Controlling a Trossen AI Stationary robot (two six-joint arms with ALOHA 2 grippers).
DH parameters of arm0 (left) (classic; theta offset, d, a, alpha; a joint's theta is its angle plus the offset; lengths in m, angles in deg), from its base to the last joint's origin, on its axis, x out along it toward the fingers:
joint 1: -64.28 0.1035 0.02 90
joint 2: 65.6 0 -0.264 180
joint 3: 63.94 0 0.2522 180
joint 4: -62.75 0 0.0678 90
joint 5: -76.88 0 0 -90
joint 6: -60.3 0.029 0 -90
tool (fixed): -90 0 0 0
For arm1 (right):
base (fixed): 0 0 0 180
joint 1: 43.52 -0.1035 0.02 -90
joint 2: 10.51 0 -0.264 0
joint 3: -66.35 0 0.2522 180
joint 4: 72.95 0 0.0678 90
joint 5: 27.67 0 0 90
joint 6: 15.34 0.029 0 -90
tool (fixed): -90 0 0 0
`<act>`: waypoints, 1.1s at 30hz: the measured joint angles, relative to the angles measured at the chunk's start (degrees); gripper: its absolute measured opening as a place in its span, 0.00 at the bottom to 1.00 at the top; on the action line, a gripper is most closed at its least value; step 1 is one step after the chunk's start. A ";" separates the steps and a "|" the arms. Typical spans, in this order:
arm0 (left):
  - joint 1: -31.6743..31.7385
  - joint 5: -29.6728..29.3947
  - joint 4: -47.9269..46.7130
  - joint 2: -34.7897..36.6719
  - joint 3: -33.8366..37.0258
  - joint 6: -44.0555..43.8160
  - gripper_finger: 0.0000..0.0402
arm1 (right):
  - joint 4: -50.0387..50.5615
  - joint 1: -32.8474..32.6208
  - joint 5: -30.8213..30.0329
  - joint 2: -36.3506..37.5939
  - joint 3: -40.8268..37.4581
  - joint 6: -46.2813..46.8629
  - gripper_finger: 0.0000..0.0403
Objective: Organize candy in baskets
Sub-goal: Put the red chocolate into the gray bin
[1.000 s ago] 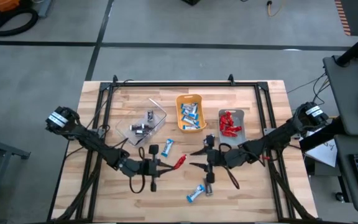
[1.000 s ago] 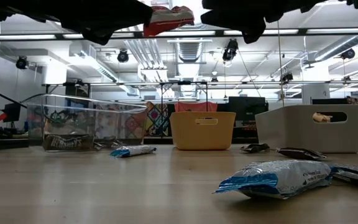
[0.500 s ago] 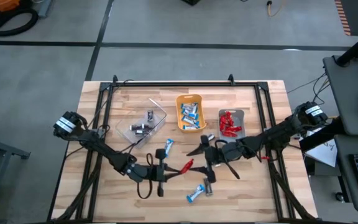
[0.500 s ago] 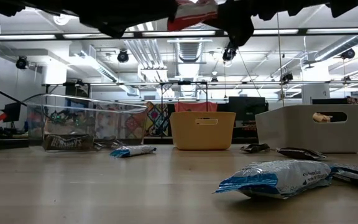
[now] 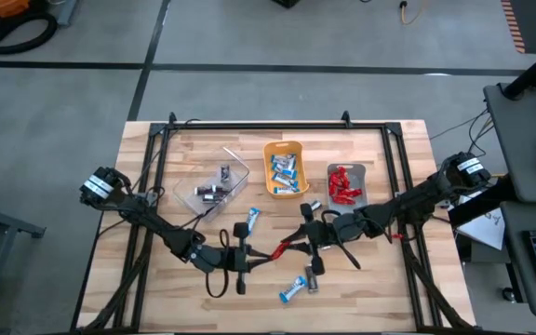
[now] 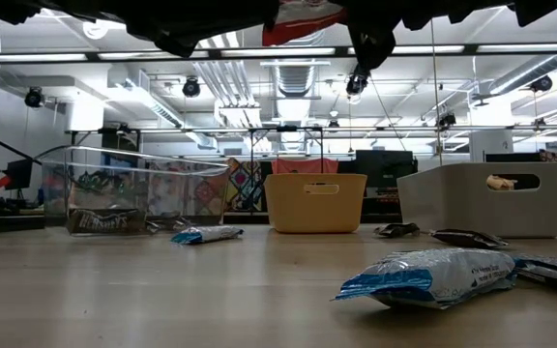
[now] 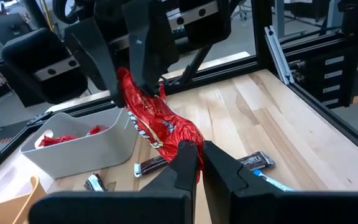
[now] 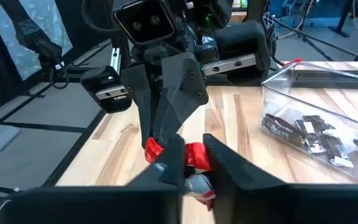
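Note:
A red candy (image 5: 285, 247) hangs in the air over the table's middle, between my two grippers. My left gripper (image 5: 273, 252) is shut on one end and my right gripper (image 5: 296, 243) on the other. Low view shows the red candy (image 6: 303, 17) high above the wood. Three baskets stand at the back: clear (image 5: 214, 186) with dark candy, orange (image 5: 285, 169) with blue-and-white candy, grey (image 5: 347, 186) with red candy. Loose blue-and-white candy (image 5: 250, 220) (image 5: 293, 289) and dark candy (image 5: 313, 209) lie flat on the table. My left gripper pinches the red candy's end nearest it (image 7: 182, 138) between its two fingers, coming roughly level from the table's left. The candy is lifted clear and reaches away toward the other gripper. My right gripper pinches the candy's opposite end (image 8: 196, 154) between its two fingers, coming roughly level from the table's right. In the left wrist view that end (image 7: 128, 84) sits between the two dark fingers, clear of the table.
A black frame rail (image 5: 259, 126) runs along the table's far edge and down both sides. Another dark candy (image 5: 314, 270) lies near the front blue-and-white one. Bare wood spreads at the near left and near right.
My left gripper has carried the red candy toward the table's right, up to the right gripper. My right gripper spread its fingers wide, then shut on the candy's free end. The candy stays lifted clear, now held at both ends.

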 joint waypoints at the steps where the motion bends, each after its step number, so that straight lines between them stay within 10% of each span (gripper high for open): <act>1: 0.00 0.00 0.01 0.00 0.00 0.00 0.00 | -0.01 -0.01 -0.06 0.00 0.00 -0.53 0.07; 21: -0.02 -2.53 -2.36 0.00 0.02 -4.14 0.16 | 1.33 0.11 -0.69 0.66 -0.02 -1.94 0.05; 33: 0.16 -10.08 -7.98 0.04 -0.46 -9.35 0.21 | 33.69 1.14 -25.00 10.18 1.23 12.91 0.04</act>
